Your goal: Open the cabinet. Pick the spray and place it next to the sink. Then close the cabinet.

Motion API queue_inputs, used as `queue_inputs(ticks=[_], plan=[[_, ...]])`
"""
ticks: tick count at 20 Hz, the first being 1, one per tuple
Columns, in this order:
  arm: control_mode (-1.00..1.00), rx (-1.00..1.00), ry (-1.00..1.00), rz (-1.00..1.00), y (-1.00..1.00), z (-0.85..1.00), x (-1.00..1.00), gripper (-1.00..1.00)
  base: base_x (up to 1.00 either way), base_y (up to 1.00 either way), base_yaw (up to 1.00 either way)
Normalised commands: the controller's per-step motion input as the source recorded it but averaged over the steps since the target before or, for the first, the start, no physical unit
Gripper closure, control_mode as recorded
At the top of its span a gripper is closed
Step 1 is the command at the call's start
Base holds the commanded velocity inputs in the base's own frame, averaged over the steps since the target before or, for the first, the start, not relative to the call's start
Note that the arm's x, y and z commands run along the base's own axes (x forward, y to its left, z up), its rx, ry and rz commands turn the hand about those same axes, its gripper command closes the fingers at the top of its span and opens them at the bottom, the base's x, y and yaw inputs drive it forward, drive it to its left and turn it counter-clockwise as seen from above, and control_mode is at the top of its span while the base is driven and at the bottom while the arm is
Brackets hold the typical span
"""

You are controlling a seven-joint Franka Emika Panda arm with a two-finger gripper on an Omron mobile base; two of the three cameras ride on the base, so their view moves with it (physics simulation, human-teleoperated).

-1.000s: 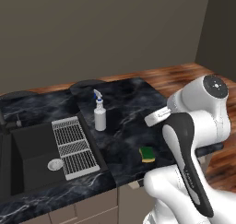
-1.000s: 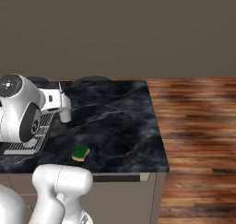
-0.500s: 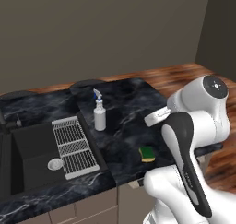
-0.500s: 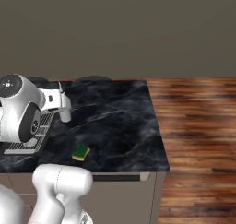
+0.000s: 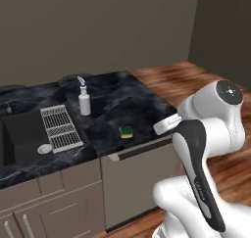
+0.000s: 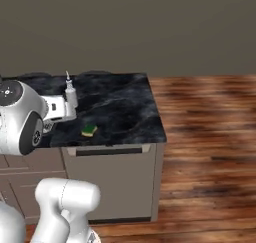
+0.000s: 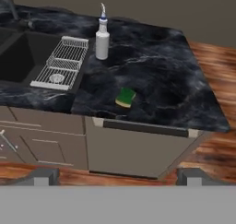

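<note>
- Black stone with white swirls makes the counter, and the spray stands straight up on it
- The spray is a small whitish bottle with a blue collar and a thin pointed top
- It stands just beside the sink, right next to the wire rack that lies at the sink's edge
- Nothing is touching the spray
- A small green and yellow sponge lies on the counter near the front edge, apart from the spray
- The gripper is let go and wide apart, with nothing between its two dark tips
- It hangs out in front of the counter, well away from the spray, looking back at the grey-brown cupboard fronts under the counter
- The white arm bends up at the side of the counter, over the brown wooden floor
- A plain dark wall stands behind the counter
</note>
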Motion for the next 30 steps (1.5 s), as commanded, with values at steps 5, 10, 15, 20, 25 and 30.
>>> queue_inputs(ticks=[5,10,15,20,25,30], plan=[[1.0,0.0,0.0,0.0,0.0,0.0,0.0,-1.0,-0.07,0.0,-0.78],[1.0,0.0,0.0,0.0,0.0,0.0,0.0,-1.0,0.0,0.0,-1.0],[1.0,0.0,0.0,0.0,0.0,0.0,0.0,-1.0,0.0,0.0,-1.0],[1.0,0.0,0.0,0.0,0.0,0.0,0.0,-1.0,0.19,0.0,-1.0],[1.0,0.0,0.0,0.0,0.0,0.0,0.0,-1.0,0.6,0.0,-0.93],[1.0,0.0,0.0,0.0,0.0,0.0,0.0,-1.0,0.69,0.0,-0.86]])
